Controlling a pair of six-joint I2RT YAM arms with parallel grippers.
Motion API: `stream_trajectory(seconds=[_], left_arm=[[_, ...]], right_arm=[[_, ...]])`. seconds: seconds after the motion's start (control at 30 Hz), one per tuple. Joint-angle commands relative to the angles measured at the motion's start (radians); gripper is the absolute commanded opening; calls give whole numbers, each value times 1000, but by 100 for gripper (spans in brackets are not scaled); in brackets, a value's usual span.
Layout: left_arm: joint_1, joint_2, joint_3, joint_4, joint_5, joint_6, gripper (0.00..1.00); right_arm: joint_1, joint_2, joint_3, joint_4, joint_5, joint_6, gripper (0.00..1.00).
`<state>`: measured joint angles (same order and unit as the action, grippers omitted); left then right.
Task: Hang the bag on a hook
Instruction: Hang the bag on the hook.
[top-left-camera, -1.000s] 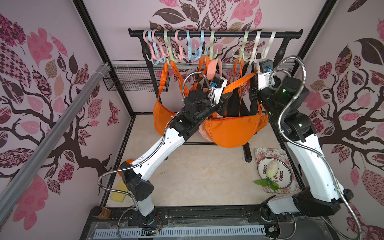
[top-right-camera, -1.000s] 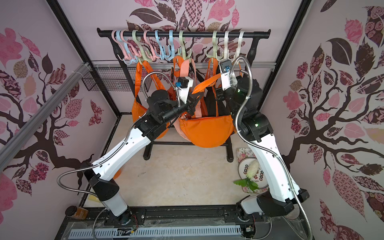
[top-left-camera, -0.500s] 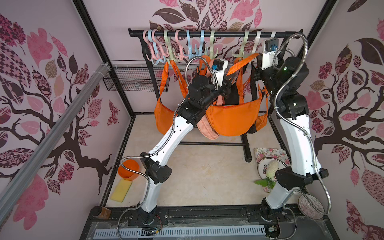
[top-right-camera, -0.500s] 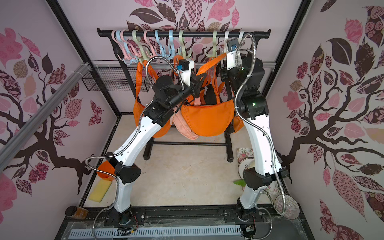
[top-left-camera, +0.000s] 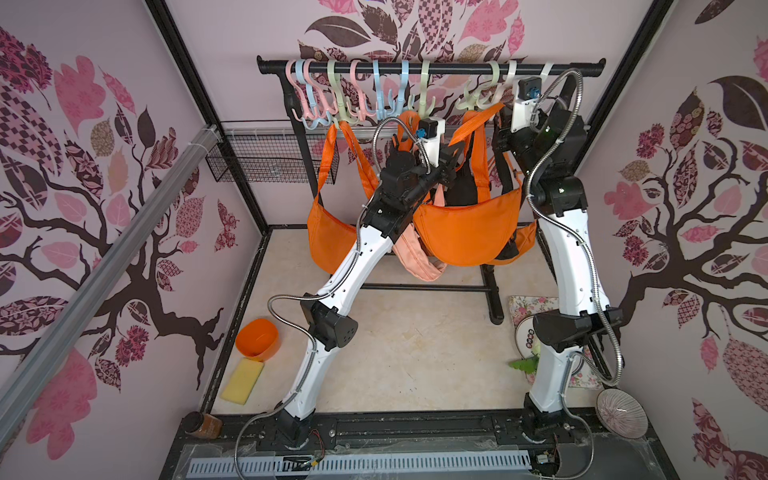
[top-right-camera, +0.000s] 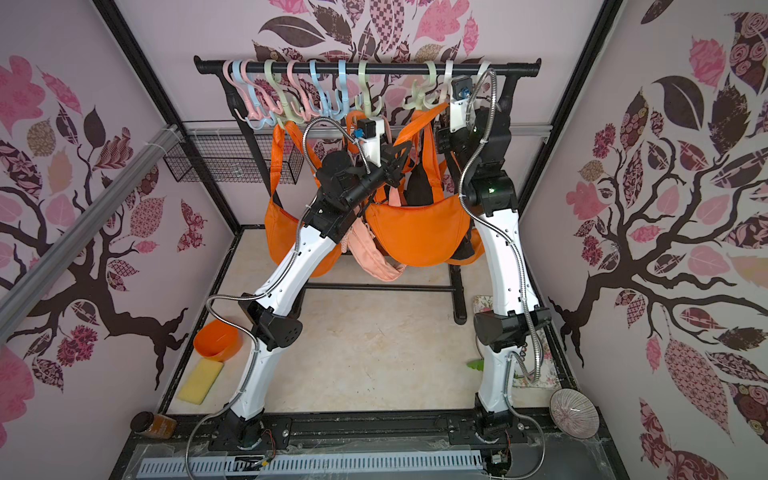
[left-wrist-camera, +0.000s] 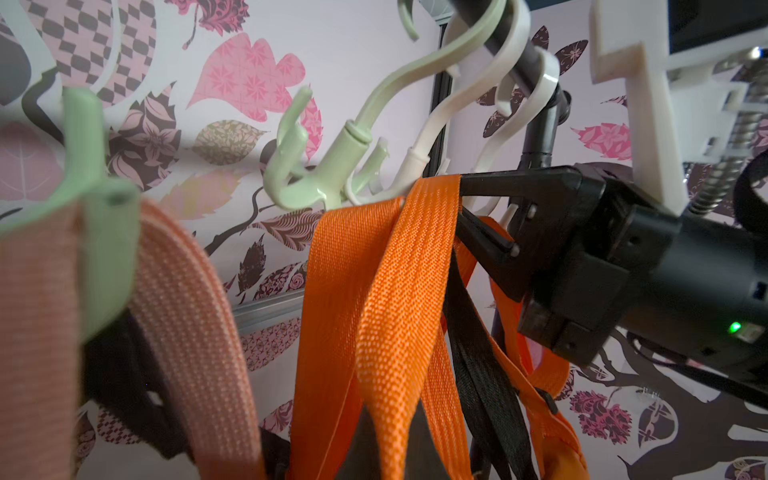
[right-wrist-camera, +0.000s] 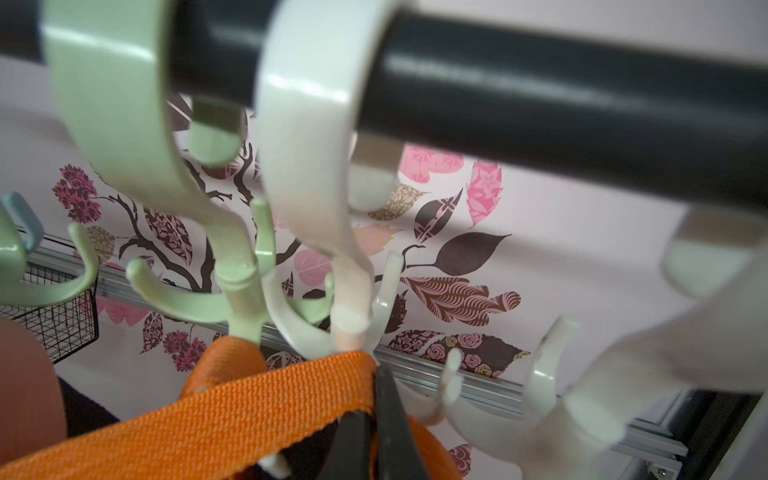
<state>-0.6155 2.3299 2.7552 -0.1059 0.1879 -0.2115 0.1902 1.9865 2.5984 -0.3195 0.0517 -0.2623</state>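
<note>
The orange bag (top-left-camera: 469, 232) hangs clear of the floor (top-left-camera: 415, 353), its strap (left-wrist-camera: 399, 270) held by the left hand (top-left-camera: 451, 160), closed apparently on it, and pinched by the right hand (right-wrist-camera: 374, 399) just under a white hook (right-wrist-camera: 351, 291); releasing before the strap loops over a prong would drop the bag

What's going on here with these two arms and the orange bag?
Both arms are up at the rail, hanging the orange bag. The right gripper is shut on its strap, holding it just under a white hook; no prong clearly carries it yet. The left gripper is shut nearby; what it holds is hidden.
</note>
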Motion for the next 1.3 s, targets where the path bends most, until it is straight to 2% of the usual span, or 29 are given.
stream_trajectory(seconds=[0.0,0.1,0.3,0.33,0.37,0.4,0.43,0.53,0.6,0.63,0.77,1.0,1.07,1.27], left_arm=[[60,24,19,-67,-22,-55,0],[60,16,-24,-81,-3,-66,0],[59,-76,-157,-42,-4,-62,0],[60,-91,-179,-31,-2,-63,0],[59,-102,-196,-24,4,-65,0],[59,-116,-213,-17,9,-72,0],[60,-128,-232,-8,16,-78,0],[59,-169,-305,32,47,-103,43],[59,-200,-351,54,67,-125,57],[57,-218,-377,62,80,-133,61],[43,-311,-516,114,120,-142,70],[13,-491,-752,173,167,-160,76],[-7,-547,-806,161,168,-140,76],[-39,-796,-1191,153,81,-47,81]], right_arm=[[-129,26,39,-42,275,61,0],[-128,-10,-36,-125,228,101,0],[-126,-247,-444,105,196,117,0],[-127,-273,-482,124,196,116,6],[-129,-295,-508,135,193,114,18],[-128,-317,-541,144,190,110,36],[-128,-334,-561,149,183,106,45],[-127,-374,-602,135,167,104,67],[-128,-411,-644,138,153,118,78],[-127,-436,-677,148,140,122,82],[-127,-535,-789,192,112,146,88],[-127,-664,-902,182,9,191,100],[-124,-716,-972,192,-22,222,100],[-117,-930,-1321,307,-39,355,100]])
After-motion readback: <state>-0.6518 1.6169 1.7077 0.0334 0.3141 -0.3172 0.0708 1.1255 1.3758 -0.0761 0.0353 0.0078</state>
